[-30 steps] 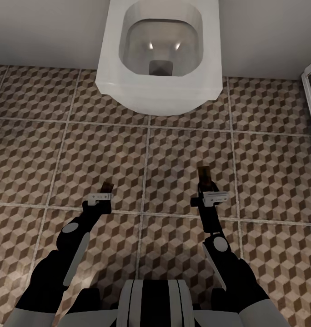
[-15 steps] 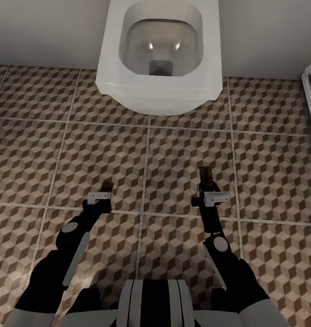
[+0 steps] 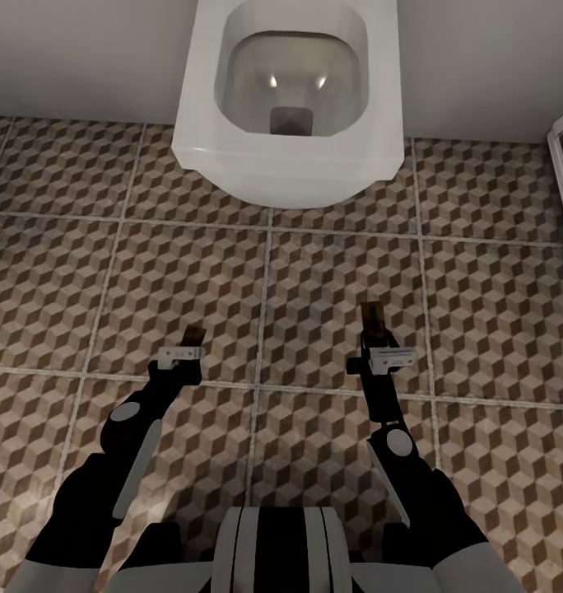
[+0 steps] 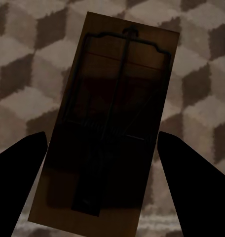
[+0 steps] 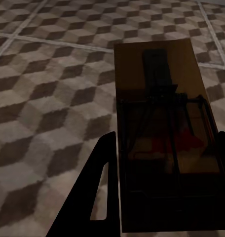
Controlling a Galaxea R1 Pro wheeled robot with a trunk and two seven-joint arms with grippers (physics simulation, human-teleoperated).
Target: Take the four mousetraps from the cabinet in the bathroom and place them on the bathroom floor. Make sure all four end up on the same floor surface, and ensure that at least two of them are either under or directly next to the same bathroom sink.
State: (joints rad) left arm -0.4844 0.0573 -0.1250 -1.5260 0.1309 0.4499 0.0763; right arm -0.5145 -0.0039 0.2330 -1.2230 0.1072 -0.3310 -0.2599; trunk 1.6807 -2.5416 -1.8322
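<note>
Nothing much has moved since the earlier frames; both arms hang in the same spots and only the left mousetrap (image 3: 193, 335) looks a tiny bit shifted. Each arm carries one trap. The left mousetrap, a small tan board with dark wire, sits between the two dark fingers (image 4: 18, 163) of the left end effector (image 3: 183, 356), but in the left wrist view there is a thin gap on each side, so the fingers look partly open and may not be pinching it; I cannot tell if the trap is already lying on the bathroom floor (image 3: 479, 280). The right mousetrap (image 3: 372, 319) pokes out past the right end effector (image 3: 382, 354), and in the right wrist view a dark finger (image 5: 100, 187) presses along its side, so that end effector looks closed on it, held a little above the tiles. Farther away, against the far wall, stands a white toilet (image 3: 288, 99), not a sink. That is the worry: if the traps are let go here, they may not be next to the sink, and two must be. A trap dropped from up high could also bounce or flip over.
</note>
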